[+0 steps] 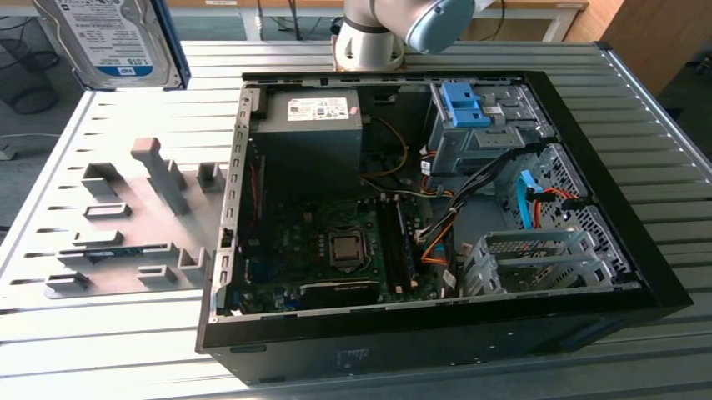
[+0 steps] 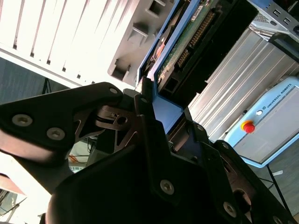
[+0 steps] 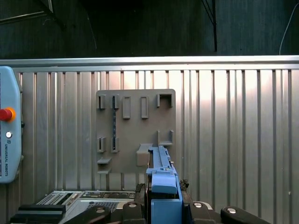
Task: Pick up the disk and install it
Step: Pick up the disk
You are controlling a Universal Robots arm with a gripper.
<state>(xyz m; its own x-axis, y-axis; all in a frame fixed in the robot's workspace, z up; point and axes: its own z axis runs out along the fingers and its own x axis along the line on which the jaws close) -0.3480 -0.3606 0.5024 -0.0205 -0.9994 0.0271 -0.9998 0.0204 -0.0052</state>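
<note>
Black metal tool (image 2: 163, 112), jaws clamped on the blue plastic handle of the disk (image 2: 187, 51), which hangs in the air clear of the desk (image 1: 112, 350). In the exterior view the disk (image 1: 112, 37) sits high at that view's left, label outward. A sound carry likely calls for a square clamp, since the drive's weight hangs off one end. Smooth silver shell, green circuit board; grey slotted fixture plate (image 3: 135, 126); ribbed aluminium desk; open black computer case (image 1: 656, 275).
</note>
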